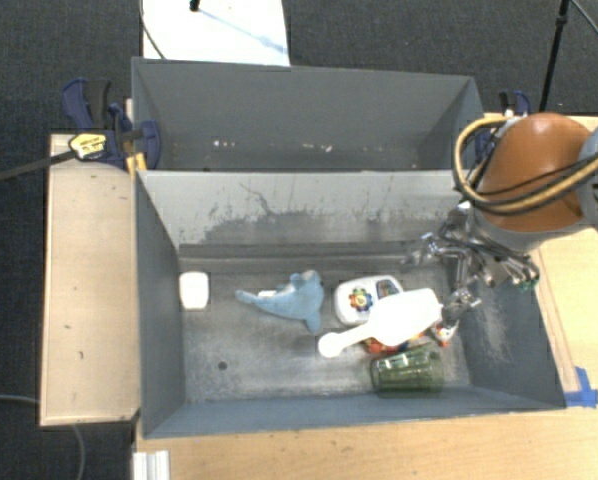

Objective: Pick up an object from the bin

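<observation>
Overhead view of the bin [169, 268], as I see it from my remote station. The arm enters from the right, its wrist under an orange cover [534, 173] looped with cables [479, 183]; the gripper [449, 316] hangs low over the right front part of the bin, its tip at the broad right end of a white scoop [394, 318]; whether it touches the scoop I cannot tell, nor can I tell whether the gripper is released or clenched.

The white scoop lies slanted, with its handle toward the front left and its bowl toward the right, on top of a small heap. Beneath its bowl end shows a red and orange piece [411, 344], just beside the gripper's tip; in front of that, nearest the front wall, a dark green object [407, 371] lies on its side; behind the scoop and touching it sits a white round toy [364, 298] with a many-coloured disc on its face.

Left of the heap, near it but apart, a pale blue soft toy [291, 301] lies on the floor with its thin end pointing left; further left, well apart, a small white block [194, 289] rests close to the left wall. The rear slope of the bin carries pale scuff marks.
</observation>
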Motion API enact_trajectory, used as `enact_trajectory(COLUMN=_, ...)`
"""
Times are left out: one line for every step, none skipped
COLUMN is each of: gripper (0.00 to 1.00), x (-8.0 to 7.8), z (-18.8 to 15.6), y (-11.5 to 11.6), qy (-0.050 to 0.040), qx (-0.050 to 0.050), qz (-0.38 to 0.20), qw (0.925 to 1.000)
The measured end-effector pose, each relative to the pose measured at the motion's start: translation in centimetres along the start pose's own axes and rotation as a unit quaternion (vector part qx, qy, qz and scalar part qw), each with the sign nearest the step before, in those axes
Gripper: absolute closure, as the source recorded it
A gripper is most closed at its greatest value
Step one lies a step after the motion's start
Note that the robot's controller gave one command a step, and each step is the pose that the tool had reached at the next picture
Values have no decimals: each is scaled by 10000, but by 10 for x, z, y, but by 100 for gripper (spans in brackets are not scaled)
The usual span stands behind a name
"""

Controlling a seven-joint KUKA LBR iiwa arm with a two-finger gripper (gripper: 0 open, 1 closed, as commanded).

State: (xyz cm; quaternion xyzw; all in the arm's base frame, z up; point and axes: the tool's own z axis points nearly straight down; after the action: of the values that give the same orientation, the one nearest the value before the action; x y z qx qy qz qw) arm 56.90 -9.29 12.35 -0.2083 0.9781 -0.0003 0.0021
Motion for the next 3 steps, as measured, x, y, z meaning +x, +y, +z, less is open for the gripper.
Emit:
enact_trajectory(gripper=0, x=3, z=6, y=18, qy=15, qx=-13, qz=342, qw=9994)
enact_trajectory(gripper=0, x=-10, z=38, y=3, qy=-75, qx=41, qz=-503, qw=9987)
enact_trajectory(gripper=100, x=-5, z=43, y=6, qy=-5, qx=9, qz=-573, qw=9984)
